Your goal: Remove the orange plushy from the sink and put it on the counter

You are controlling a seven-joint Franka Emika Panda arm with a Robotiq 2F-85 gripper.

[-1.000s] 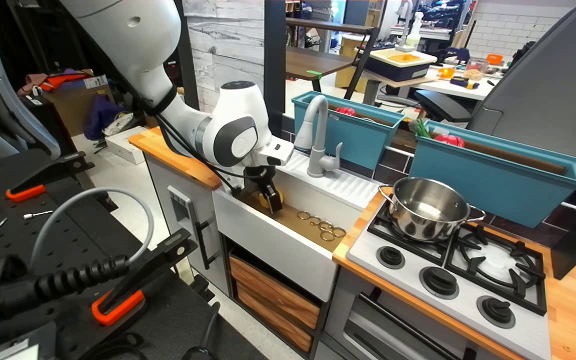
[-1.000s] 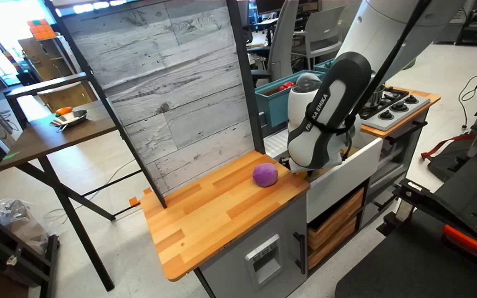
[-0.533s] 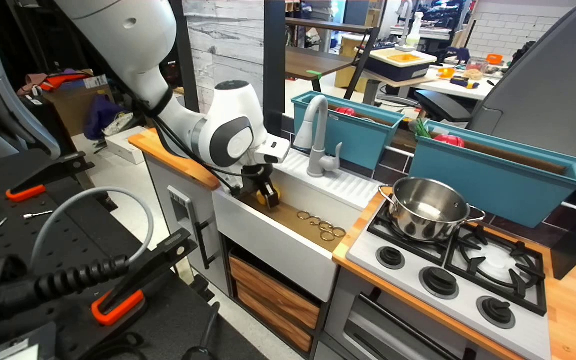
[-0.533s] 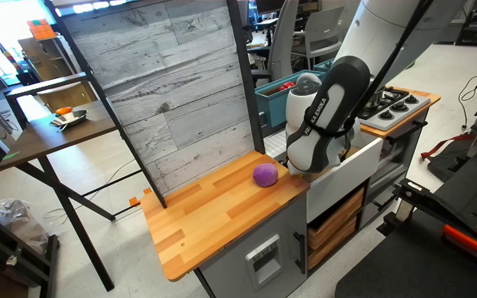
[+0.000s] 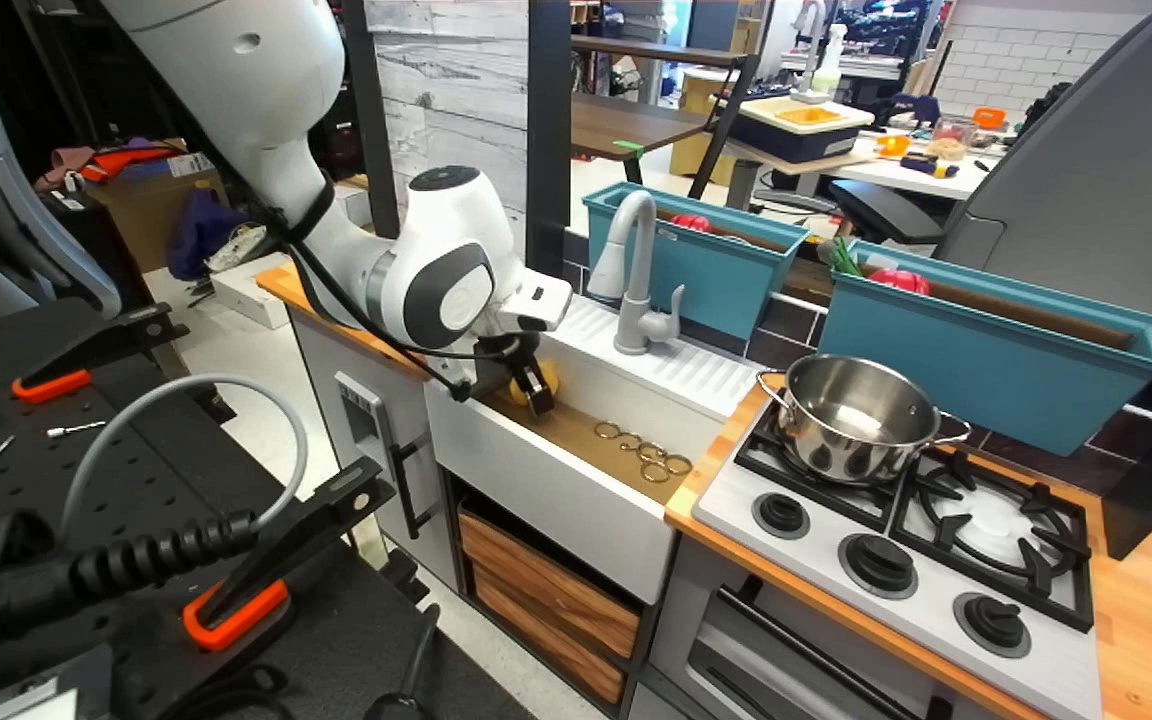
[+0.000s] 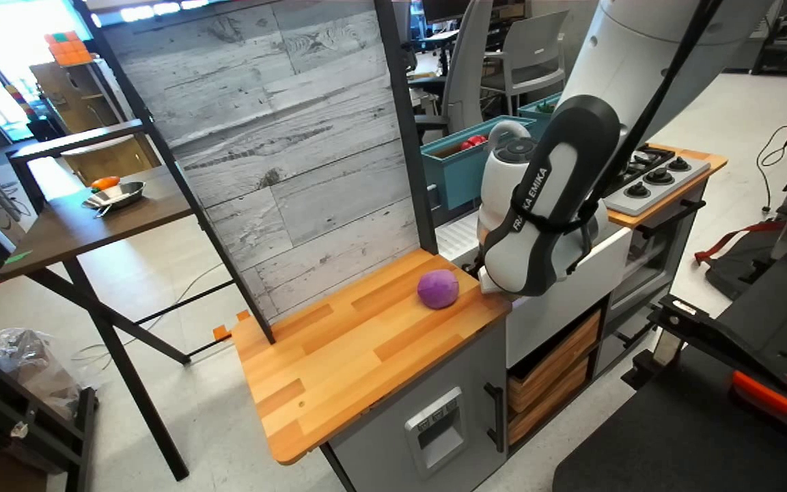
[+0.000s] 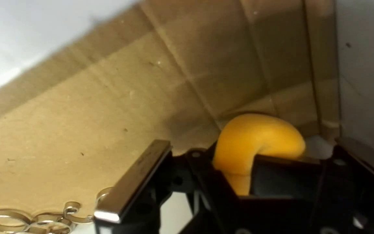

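The orange plushy bulges out between the black fingers in the wrist view, squeezed and bent around one of them. An exterior view shows it, partly covered by my gripper, at the left end of the sink. Whether it is clear of the sink floor I cannot tell. In an exterior view the arm hides both plushy and fingers. The wooden counter adjoins the sink on the side where the hand is.
A purple ball rests on the counter close to the sink edge. Several metal rings lie in the sink. The faucet rises behind the basin, and a pot stands on the stovetop. A grey wood panel backs the counter.
The fingers have closed on the plushy. In an exterior view hand and plushy have barely moved. The purple ball has stayed put.
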